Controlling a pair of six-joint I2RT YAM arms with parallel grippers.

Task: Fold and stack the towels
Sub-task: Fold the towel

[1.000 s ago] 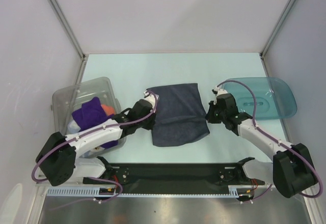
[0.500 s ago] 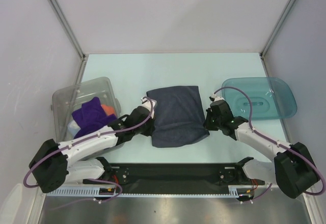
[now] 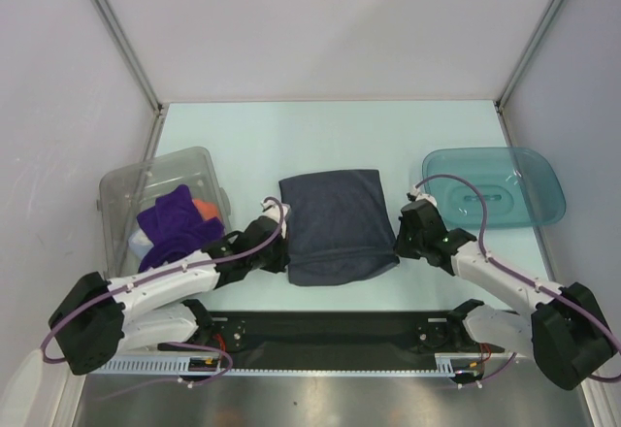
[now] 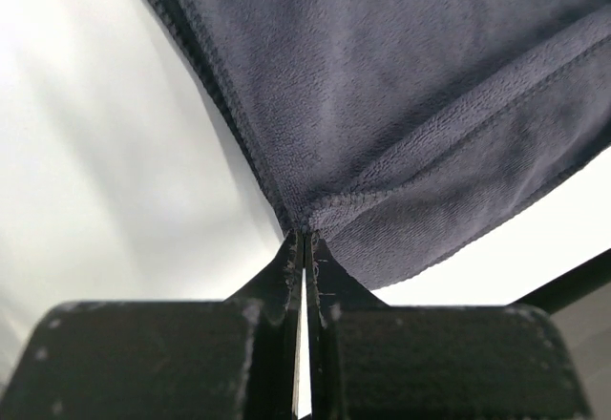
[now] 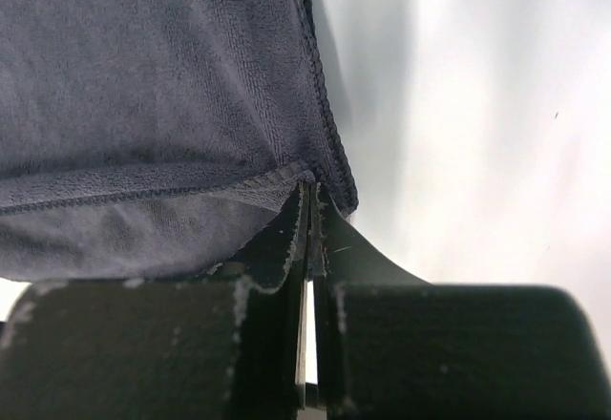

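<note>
1. The dark navy towel point(image 3: 335, 223) lies mid-table, between the clear bin point(image 3: 124, 182) on the left and the teal tray point(image 3: 539, 182) on the right. Within the last second its held corners have travelled from mid-cloth toward its near edge.
2. The left gripper point(image 4: 304, 239) and right gripper point(image 5: 310, 196) have both drawn nearer. Their jaws are clamped on the towel's near-left and near-right corners.
3. The fold looks almost laid.
4. The purple towel point(image 3: 175, 221) waits in the bin.

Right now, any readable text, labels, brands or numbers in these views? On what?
None readable in any view.
The dark navy towel, clear bin and teal tray show no lettering.
Raised marks on the tray's floor are shapes, not words.
The pale strip at the near edge has fine marks, too small to read.
</note>
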